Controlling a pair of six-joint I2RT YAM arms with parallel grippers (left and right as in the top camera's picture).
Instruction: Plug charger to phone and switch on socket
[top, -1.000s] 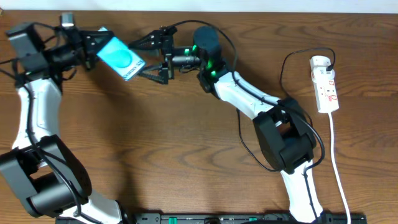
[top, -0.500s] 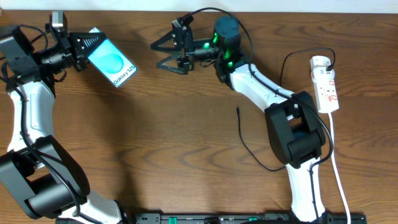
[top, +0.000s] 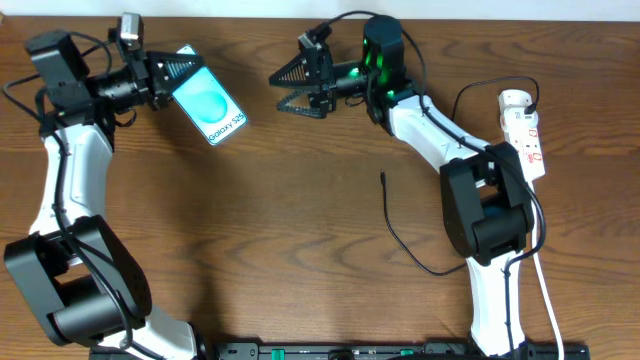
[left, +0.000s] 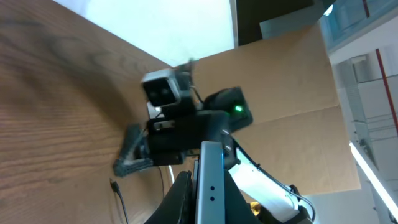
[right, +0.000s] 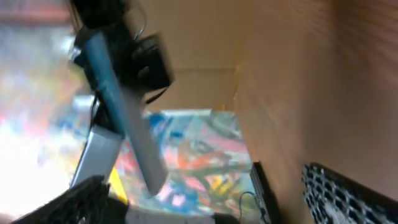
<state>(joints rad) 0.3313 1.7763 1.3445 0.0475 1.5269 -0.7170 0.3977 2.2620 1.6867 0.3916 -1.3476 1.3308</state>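
The phone (top: 211, 108), cyan screen up with dark "Galaxy" text, hangs tilted above the table's back left, and my left gripper (top: 180, 78) is shut on its upper end. In the left wrist view the phone (left: 211, 158) shows edge-on, pinched between the fingers (left: 179, 193). My right gripper (top: 291, 86) stands open and empty a little to the right of the phone, pointing at it. The charger's plug tip (top: 384, 179) lies loose on the table and its thin black cable (top: 405, 250) curves away. The socket (top: 526, 137) lies at the far right.
The socket's white cord (top: 540, 270) runs down the right side toward the front edge. A white adapter (top: 514, 100) sits at the socket's far end. A black rail (top: 330, 351) runs along the front edge. The right wrist view is blurred; the phone (right: 124, 127) shows in it.
The right gripper, which flanked the phone a second ago, has drawn back to the right. The left gripper swung the phone left, then back right, still gripping it.
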